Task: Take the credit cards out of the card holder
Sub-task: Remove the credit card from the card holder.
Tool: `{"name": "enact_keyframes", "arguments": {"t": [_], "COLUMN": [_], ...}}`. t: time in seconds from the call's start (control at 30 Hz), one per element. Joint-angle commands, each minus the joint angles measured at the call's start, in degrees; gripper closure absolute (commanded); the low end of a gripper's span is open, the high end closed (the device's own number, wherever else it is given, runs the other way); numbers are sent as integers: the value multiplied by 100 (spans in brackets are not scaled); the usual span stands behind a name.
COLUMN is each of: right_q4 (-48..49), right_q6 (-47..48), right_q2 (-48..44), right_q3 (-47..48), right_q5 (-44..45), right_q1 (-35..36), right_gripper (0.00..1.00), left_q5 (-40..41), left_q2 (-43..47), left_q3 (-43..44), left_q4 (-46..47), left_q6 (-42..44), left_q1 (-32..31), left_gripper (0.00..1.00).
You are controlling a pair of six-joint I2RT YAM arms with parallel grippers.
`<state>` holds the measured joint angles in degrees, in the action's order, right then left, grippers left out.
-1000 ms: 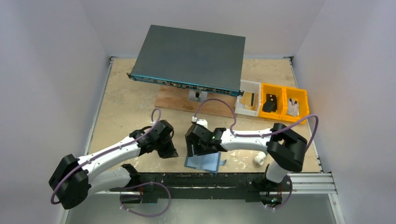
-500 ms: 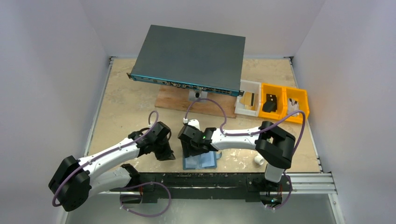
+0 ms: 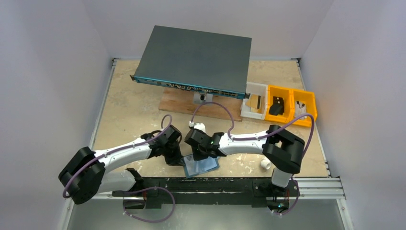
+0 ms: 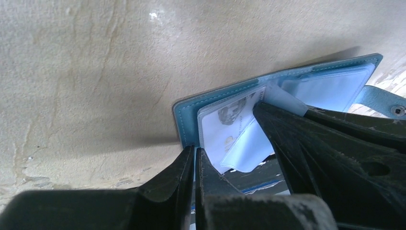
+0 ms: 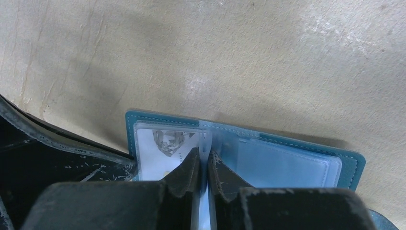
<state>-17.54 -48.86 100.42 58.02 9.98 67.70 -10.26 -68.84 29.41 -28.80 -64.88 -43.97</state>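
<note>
The steel-blue card holder (image 3: 203, 166) lies open at the table's near edge. A pale credit card (image 5: 160, 146) with a grey emblem sits in its left clear pocket (image 4: 225, 127). My left gripper (image 3: 178, 160) is shut at the holder's left edge (image 4: 189, 110), and the blue cover runs into the slit between its tips (image 4: 195, 152). My right gripper (image 3: 203, 156) stands over the holder's middle (image 5: 287, 163), shut (image 5: 207, 158) on a thin clear inner sleeve that rises along the fold. I cannot tell whether that sleeve holds a card.
A large dark grey box (image 3: 194, 60) rests on a wooden board (image 3: 177, 103) at the back. One white bin (image 3: 255, 101) and two orange bins (image 3: 287, 105) stand at the right. A small white part (image 3: 265, 164) lies near the black front rail (image 3: 215, 184).
My right gripper has closed from open onto the clear sleeve. The left arm has moved down to the holder's left edge. The holder has shifted a little left and turned.
</note>
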Motion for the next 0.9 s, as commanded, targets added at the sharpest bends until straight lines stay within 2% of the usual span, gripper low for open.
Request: {"name": "enact_keyframes", "arguments": {"t": [0.0, 0.3, 0.63, 0.73, 0.87], "right_q4": [186, 592, 1541, 1674, 1704], "right_q6": [-103, -292, -641, -634, -604], "right_q2": [-186, -455, -876, -972, -1148], "right_q3": [-219, -513, -1167, -1235, -1201], "right_q5": [-179, -544, -1298, -1413, -1471], "right_q1": [11, -204, -730, -776, -778], "right_gripper": [95, 99, 100, 91, 71], "left_q5": [-39, 271, -76, -158, -178], "left_q2": [-62, 203, -975, -1215, -1241], "left_q3": [264, 489, 776, 758, 781], "left_q4": [214, -148, 414, 575, 611], "left_q6": [82, 174, 332, 327, 336], "left_q1": [-33, -178, -389, -402, -412], "left_gripper": [96, 96, 97, 98, 98]}}
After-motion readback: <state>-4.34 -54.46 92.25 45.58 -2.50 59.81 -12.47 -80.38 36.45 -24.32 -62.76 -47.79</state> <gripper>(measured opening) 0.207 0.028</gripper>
